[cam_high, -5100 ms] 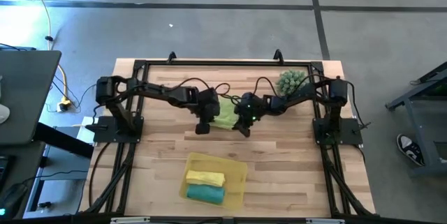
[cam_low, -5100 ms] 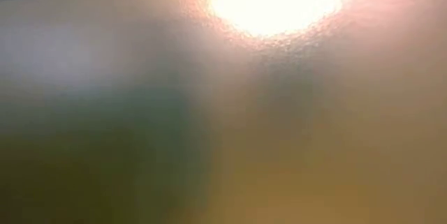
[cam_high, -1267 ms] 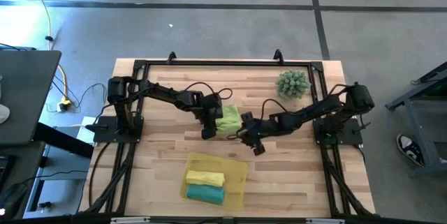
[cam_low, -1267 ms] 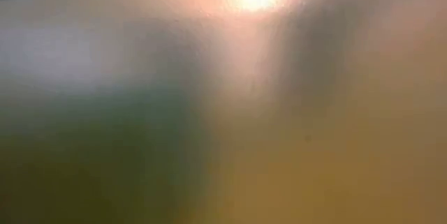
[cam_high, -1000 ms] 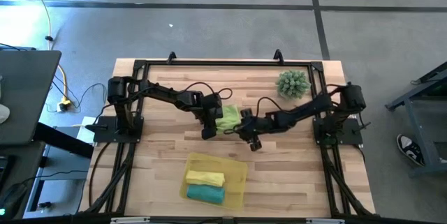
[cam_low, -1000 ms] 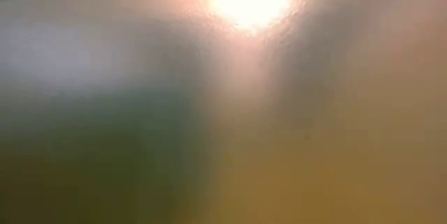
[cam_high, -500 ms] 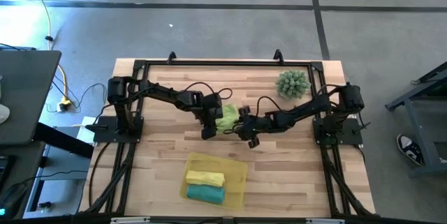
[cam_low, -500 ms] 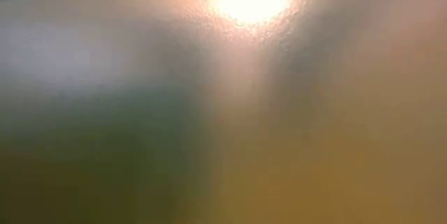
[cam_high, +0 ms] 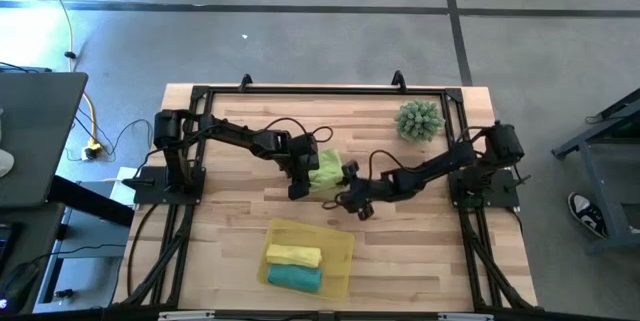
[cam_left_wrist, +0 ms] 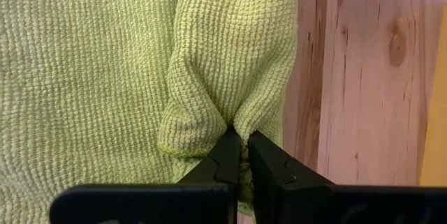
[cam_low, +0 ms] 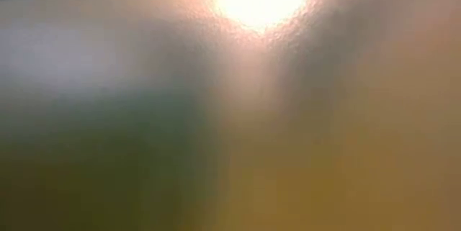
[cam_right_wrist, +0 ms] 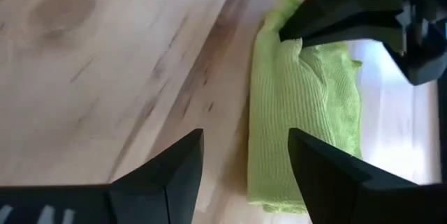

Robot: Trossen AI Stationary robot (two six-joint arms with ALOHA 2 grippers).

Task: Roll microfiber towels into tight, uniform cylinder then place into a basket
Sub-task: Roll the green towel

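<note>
Left tool (cam_left_wrist: 239,155) pinches lime green towel (cam_high: 326,169) (right tool (cam_right_wrist: 244,155) beside).

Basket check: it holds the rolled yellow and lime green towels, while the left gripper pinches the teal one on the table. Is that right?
Not quite: the colours are swapped. In the high view the basket holds the yellow towel and the teal towel. The left wrist view shows the left gripper shut on the lime green towel on the table.

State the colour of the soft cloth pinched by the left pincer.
Lime green knitted microfibre cloth; clearest in the left wrist view.
</note>
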